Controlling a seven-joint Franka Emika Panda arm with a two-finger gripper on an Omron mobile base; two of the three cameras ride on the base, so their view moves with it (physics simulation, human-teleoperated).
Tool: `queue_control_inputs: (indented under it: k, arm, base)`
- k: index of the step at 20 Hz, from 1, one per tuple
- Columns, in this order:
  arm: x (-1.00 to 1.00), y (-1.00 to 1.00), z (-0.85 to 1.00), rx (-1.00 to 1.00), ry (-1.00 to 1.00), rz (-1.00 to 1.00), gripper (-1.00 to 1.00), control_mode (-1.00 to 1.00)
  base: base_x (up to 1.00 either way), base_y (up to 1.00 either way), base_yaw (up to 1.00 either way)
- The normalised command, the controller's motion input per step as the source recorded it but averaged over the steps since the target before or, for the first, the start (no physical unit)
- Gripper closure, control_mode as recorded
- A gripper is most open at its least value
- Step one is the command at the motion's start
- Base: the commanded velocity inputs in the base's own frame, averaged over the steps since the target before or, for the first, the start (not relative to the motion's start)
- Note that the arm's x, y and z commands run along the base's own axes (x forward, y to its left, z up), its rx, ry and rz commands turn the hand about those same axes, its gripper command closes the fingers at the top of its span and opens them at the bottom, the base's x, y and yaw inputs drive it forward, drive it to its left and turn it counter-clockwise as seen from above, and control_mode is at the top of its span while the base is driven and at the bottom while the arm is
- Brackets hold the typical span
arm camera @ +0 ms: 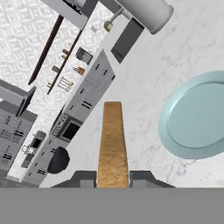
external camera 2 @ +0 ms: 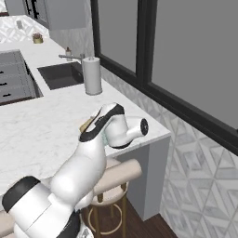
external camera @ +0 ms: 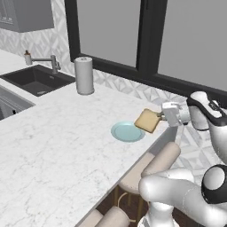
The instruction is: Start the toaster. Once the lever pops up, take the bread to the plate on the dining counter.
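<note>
Arm pose: From the left base view I see my white arm rise at the lower right, bend at the elbow and reach left, level with the counter edge, the wrist turned sideways.
Gripper [external camera: 160,116]: It points left toward the counter. Its 2 fingers [arm camera: 87,178] are closed on the bread, 1 on each flat face.
Bread [external camera: 147,120]: 1 golden-brown slice, held tilted in the air at the near edge of the dining counter [external camera: 57,142]. In the hand view I see it edge-on, standing straight out between the fingertips.
Plate [external camera: 127,131]: pale blue-green, lying flat on the dining counter near its corner. The bread hangs just beside the plate's right rim, above it and not touching it. In the hand view the plate sits to the right of the slice.
Paper towel roll [external camera: 84,75]: upright on the counter, well behind the plate.
Sink [external camera: 37,80]: dark basin set in the far left counter.
Stools [external camera: 153,166]: tan seats below the counter edge.
</note>
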Motion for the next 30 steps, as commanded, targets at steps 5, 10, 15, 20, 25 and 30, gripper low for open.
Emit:
queue_control_inputs:
  k: [5,10,15,20,25,30]
  arm:
    - [0.52,0.23,-0.39,-0.05,-0.08,0.11,1.0,-1.0]
    - [0.48,0.25,-0.33,-0.06,-0.08,0.05,1.0,-1.0]
    - [0.48,0.29,-0.31,-0.06,-0.02,0.04,1.0,-1.0]
    - [0.37,0.08,-0.29,-0.03,0.0,0.05,1.0,-1.0]
    - [0.09,0.0,-0.27,0.0,0.0,0.09,1.0,-1.0]
    - [0.21,0.0,-0.13,0.0,0.0,0.07,1.0,-1.0]
  base:
    - [0.0,0.0,0.0]
    - [0.0,0.0,0.0]
    - [0.0,0.0,0.0]
    - [0.0,0.0,0.0]
    - [0.0,0.0,0.0]
    - [0.0,0.0,0.0]
